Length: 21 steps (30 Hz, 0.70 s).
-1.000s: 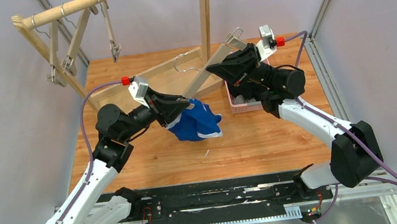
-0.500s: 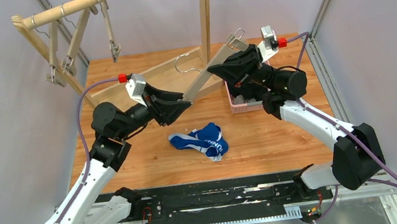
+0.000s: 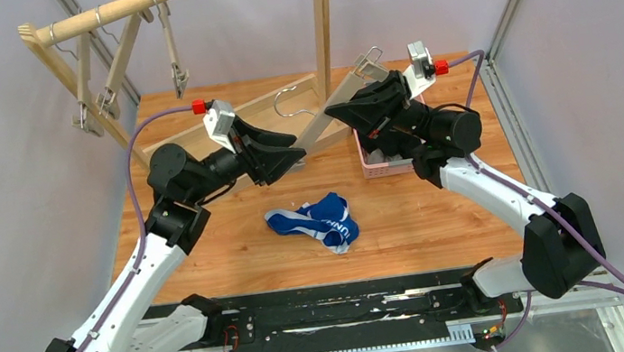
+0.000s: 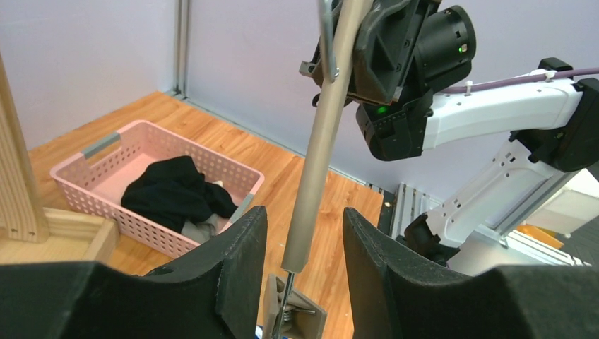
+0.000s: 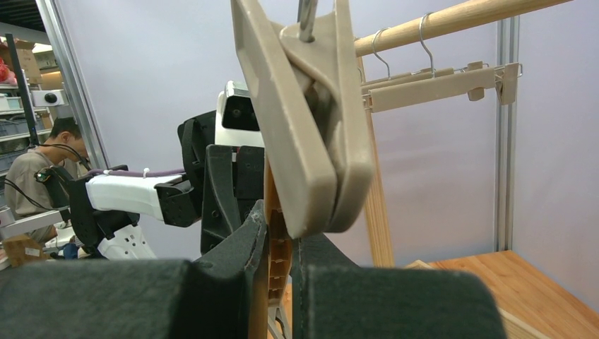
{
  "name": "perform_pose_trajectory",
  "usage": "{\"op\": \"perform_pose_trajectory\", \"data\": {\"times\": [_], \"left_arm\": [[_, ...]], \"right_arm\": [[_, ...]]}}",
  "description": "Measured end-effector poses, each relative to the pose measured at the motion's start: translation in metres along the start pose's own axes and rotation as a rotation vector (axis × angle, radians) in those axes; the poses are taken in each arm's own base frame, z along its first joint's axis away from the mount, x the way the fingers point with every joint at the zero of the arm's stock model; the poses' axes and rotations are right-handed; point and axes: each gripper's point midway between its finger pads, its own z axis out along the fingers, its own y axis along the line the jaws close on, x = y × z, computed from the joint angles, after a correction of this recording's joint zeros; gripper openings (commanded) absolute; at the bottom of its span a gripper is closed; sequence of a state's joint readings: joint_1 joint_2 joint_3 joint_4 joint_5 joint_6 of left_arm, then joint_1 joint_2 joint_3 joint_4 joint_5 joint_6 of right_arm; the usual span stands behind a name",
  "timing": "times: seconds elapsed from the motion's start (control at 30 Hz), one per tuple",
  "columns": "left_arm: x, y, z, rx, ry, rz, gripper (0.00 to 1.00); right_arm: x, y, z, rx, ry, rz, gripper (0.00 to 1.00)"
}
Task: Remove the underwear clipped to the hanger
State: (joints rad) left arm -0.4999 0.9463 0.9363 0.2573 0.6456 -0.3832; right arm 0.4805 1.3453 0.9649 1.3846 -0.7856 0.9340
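Note:
The bright blue underwear [image 3: 319, 222] with white lettering lies crumpled on the table, free of the hanger. The beige clip hanger [image 3: 315, 130] is held slanted in the air. My right gripper [image 3: 340, 109] is shut on its upper bar [image 5: 280, 244], just below one clip [image 5: 304, 120]. My left gripper [image 3: 294, 154] is open, its fingers [image 4: 236, 272] on either side of the hanger's lower end [image 4: 321, 148] without touching it; the empty lower clip [image 4: 293, 314] hangs below. The black underwear [image 4: 173, 191] and the grey one [image 4: 201, 227] lie in the pink basket [image 4: 92, 152].
The pink basket [image 3: 369, 167] stands under my right arm. A wooden rack has a rail [image 3: 131, 7], a post [image 3: 323, 20] and a base frame [image 3: 259, 110]. Empty clip hangers [image 3: 107, 80] hang from the rail at the far left.
The blue underwear came off the hanger's lower clip and dropped to the table. My left gripper opened and rose a little toward the hanger's lower end. The right gripper kept still.

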Motion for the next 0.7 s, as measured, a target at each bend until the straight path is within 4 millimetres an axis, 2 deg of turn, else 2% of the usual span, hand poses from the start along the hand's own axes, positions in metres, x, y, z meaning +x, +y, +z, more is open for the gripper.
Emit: {"op": "perform_pose_trajectory", "data": {"times": [0.27, 0.53, 0.6, 0.63, 0.67, 0.7], "left_arm": [[0.006, 0.001, 0.002, 0.011, 0.018, -0.012, 0.39], [0.01, 0.0, 0.004, 0.034, 0.032, -0.02, 0.37], [0.012, 0.001, 0.006, 0.039, 0.04, -0.028, 0.31], [0.014, 0.001, 0.006, 0.041, 0.043, -0.031, 0.23], [0.014, 0.002, 0.007, 0.043, 0.046, -0.035, 0.09], [0.015, 0.002, 0.008, 0.045, 0.048, -0.037, 0.01]], "right_arm": [[0.0, 0.0, 0.0, 0.0, 0.0, 0.0, 0.01], [0.001, 0.001, 0.001, -0.003, 0.0, 0.002, 0.01], [0.001, 0.001, 0.001, -0.003, 0.001, 0.003, 0.01], [0.001, 0.001, 0.001, -0.003, 0.001, 0.003, 0.01], [0.001, 0.001, 0.001, -0.003, 0.001, 0.004, 0.01], [0.002, 0.001, 0.001, -0.004, 0.002, 0.005, 0.01]]}}
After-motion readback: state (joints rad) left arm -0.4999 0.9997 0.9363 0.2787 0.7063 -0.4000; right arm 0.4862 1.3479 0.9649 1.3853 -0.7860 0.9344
